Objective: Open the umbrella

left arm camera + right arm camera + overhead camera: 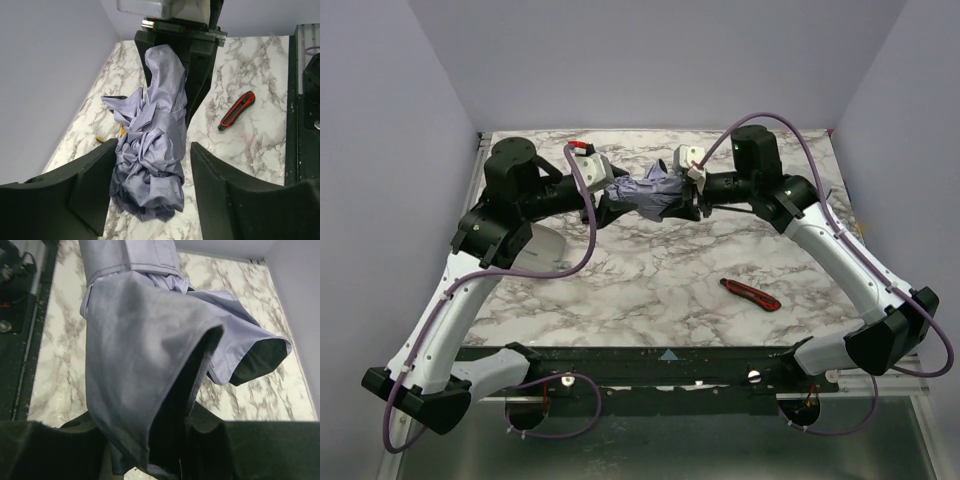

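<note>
The umbrella (650, 195) is a crumpled bundle of pale lavender fabric held up between both arms over the back of the table. In the left wrist view the umbrella (150, 155) hangs between the fingers of my left gripper (152, 150), which is open; a gap shows beside the right finger. My left gripper (608, 205) is at the bundle's left end. My right gripper (692, 195) is at the right end, shut on the fabric (135, 340), whose black lining shows. Fabric drapes over the right gripper (165, 430) and hides the shaft and handle.
A red-and-black utility knife (750, 294) lies on the marble table (650, 290) at the front right, also seen as the knife (236, 110). A pale oblong case (548, 252) lies under the left arm. Lavender walls enclose the left, back and right.
</note>
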